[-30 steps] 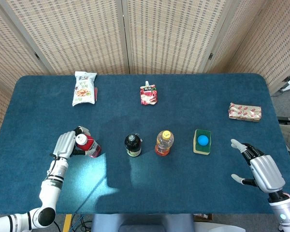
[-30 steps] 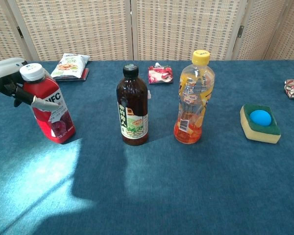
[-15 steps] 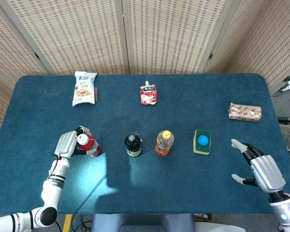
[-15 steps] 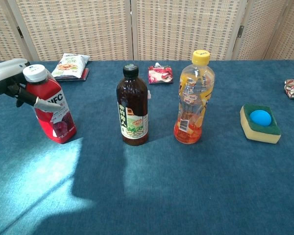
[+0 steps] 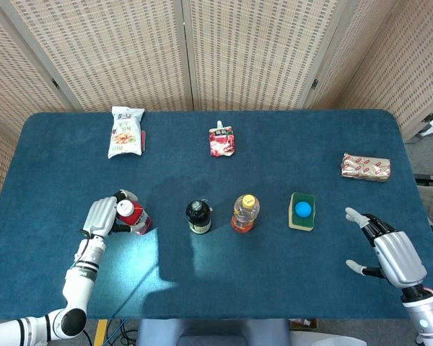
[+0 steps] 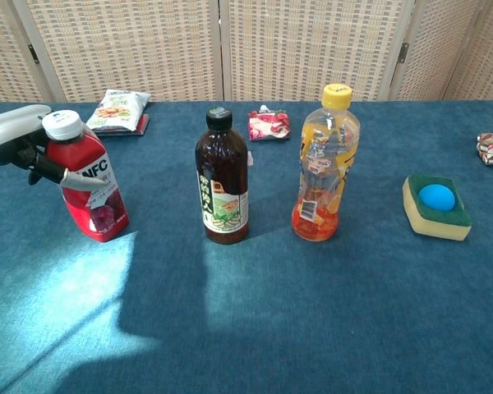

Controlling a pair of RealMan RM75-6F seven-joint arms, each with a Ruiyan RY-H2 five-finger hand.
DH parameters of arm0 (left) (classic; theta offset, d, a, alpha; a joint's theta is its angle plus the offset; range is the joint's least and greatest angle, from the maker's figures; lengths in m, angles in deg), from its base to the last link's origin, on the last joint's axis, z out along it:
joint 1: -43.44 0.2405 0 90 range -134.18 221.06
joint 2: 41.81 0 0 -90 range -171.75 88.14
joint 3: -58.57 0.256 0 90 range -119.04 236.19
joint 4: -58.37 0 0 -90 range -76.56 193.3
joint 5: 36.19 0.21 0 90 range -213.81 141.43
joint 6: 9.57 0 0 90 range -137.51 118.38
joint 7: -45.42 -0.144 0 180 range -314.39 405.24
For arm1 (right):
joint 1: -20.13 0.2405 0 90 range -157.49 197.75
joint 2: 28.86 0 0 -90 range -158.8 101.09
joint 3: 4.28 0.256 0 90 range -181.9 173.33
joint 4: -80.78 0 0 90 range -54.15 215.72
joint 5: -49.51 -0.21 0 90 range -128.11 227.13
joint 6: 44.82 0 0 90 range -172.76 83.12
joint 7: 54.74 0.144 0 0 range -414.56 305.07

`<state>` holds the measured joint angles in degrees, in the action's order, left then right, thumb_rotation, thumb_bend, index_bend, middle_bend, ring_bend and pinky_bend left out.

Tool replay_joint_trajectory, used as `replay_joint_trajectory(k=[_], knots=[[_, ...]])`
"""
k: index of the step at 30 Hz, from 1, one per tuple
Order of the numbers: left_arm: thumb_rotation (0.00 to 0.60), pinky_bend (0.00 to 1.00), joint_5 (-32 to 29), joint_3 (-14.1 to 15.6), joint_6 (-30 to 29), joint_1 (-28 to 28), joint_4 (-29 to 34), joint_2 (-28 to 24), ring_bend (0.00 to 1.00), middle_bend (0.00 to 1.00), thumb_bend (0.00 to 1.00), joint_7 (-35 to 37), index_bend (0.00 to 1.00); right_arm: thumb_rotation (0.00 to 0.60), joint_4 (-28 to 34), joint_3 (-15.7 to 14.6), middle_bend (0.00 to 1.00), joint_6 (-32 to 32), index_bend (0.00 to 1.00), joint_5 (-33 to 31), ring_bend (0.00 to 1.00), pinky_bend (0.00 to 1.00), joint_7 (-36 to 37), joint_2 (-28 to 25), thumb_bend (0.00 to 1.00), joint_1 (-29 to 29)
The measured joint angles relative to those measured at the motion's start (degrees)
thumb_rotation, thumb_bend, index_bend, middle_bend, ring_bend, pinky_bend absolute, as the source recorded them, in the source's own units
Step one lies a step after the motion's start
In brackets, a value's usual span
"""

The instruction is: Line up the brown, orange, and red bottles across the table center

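A: Blue cloth surface (image 5: 274, 274): where's the red plastic juice bottle (image 6: 89, 190)?

B: Left of the brown glass bottle (image 6: 222, 180), upright, left hand (image 5: 99, 216) fingers opening around it.

A: Next?

B: Likely let go, draw the hand away.

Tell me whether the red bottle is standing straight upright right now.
Yes: the red bottle stands on its base like the upright brown bottle; its lean in the chest view is only the camera's perspective.

Glossy plastic bottles (image 6: 223, 180) on matt cloth tabletop (image 6: 329, 328)
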<state>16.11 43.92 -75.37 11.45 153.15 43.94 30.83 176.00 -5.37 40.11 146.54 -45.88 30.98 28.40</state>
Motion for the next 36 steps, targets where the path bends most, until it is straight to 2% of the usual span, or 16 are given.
replay_joint_trajectory(k=[3,5,10,14,19,23,27,32,36], knots=[[0.6,0.69,-0.01,0.16,-0.03,-0.05,0.35,-0.33,0.35,0.08,0.03,-0.33,0.06,0.6,0.0,0.0,0.25,0.01,0.11,0.03,0.19,0.4,-0.04,0.0,0.0,-0.01],[0.6,0.66,0.02,0.22,0.03,-0.01,0.77,-0.73,0.31,0.02,0.03,-0.34,0.01,0.6,-0.01,0.02,0.25,0.0,0.11,-0.02,0.19,0.4,-0.1,0.03,0.0,-0.02],[0.6,0.61,-0.05,0.65,0.16,0.26,2.79,-2.74,0.24,0.0,0.03,-1.0,0.0,0.6,-0.08,0.11,0.25,-0.13,0.11,-0.26,0.19,0.4,-0.35,0.07,0.0,-0.01],[0.6,0.55,-0.29,1.74,1.01,0.68,6.46,-6.74,0.19,0.0,0.03,-2.35,0.0,0.6,-0.08,0.19,0.25,-0.48,0.11,-0.71,0.19,0.4,-0.79,0.08,0.0,0.02],[0.6,0.53,1.68,4.17,0.25,2.47,10.68,-11.99,0.17,0.0,0.03,-3.48,0.0,0.6,0.08,0.29,0.25,-1.6,0.11,-1.94,0.19,0.4,-1.49,-0.27,0.0,0.13],[0.6,0.53,6.5,6.46,-2.43,4.91,11.51,-13.92,0.16,0.0,0.03,-2.9,0.0,0.6,0.42,0.7,0.25,-2.61,0.11,-4.23,0.19,0.4,-3.21,-0.69,0.0,0.14],[0.6,0.52,12.88,9.16,-5.72,7.86,11.09,-15.38,0.16,0.0,0.03,-1.05,0.01,0.6,1.08,1.58,0.27,-2.95,0.17,-6.9,0.19,0.4,-6.42,-1.0,0.0,-0.14],[0.6,0.51,22.4,13.34,-11.45,12.39,8.23,-16.62,0.16,0.0,0.03,1.4,0.09,0.6,1.25,2.4,0.29,-2.36,0.17,-8.02,0.19,0.4,-7.76,-1.08,0.0,-0.65],[0.6,0.51,28.69,15.46,-17.26,15.91,4.97,-16.57,0.17,0.03,0.03,3.93,0.16,0.6,1.12,2.7,0.29,-2.54,0.17,-9.18,0.19,0.4,-8.9,-1.05,0.0,-0.84]])
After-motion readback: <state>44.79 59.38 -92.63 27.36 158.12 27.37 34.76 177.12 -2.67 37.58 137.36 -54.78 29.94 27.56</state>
